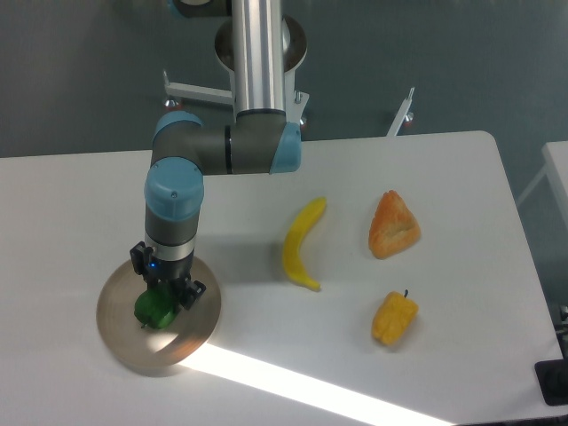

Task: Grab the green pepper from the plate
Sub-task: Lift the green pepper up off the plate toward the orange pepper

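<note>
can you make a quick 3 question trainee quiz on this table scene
1. True or false: the gripper is over the plate.
2. Which lies nearest the green pepper? A) banana B) yellow-orange pepper C) orange wedge-shaped item
3. Fill in: the banana lies to the ____ of the yellow-orange pepper in the picture.

Key: 1 true; 2 A; 3 left
</note>
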